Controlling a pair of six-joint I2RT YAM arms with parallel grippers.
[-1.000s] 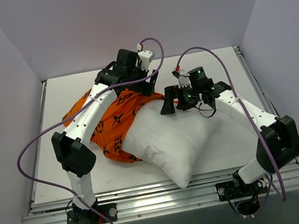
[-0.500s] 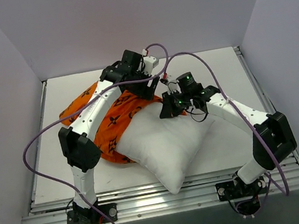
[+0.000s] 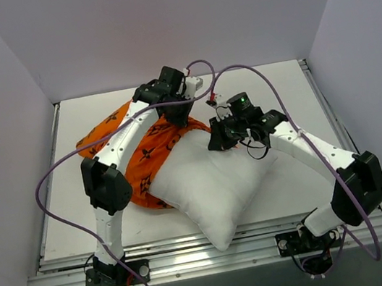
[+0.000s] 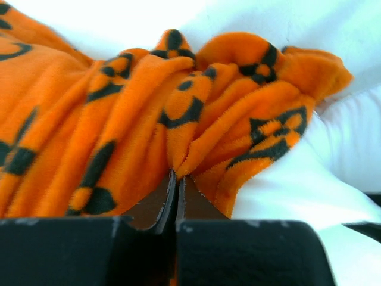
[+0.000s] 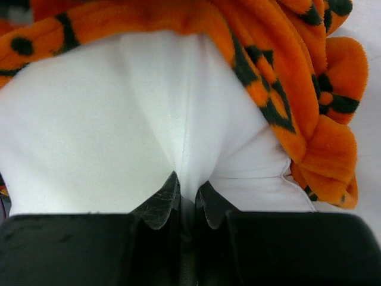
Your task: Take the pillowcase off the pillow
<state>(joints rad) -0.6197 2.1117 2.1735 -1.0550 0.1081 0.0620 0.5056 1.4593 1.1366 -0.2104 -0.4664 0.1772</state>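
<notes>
The white pillow lies on the table, its far left part still inside the bunched orange pillowcase with black motifs. My left gripper is shut on a fold of the pillowcase near the pillow's far corner; in the top view it sits at the pillowcase's far edge. My right gripper is shut on a pinch of the pillow, with the pillowcase's rim just beyond. In the top view the right gripper rests on the pillow's far edge.
Grey walls enclose the white table on three sides. A metal rail runs along the near edge by both arm bases. Purple cables loop from each arm.
Both grippers have closed: the right on the pillow, then the left on the pillowcase. The left arm shifted slightly right and the pillow moved a little left.
</notes>
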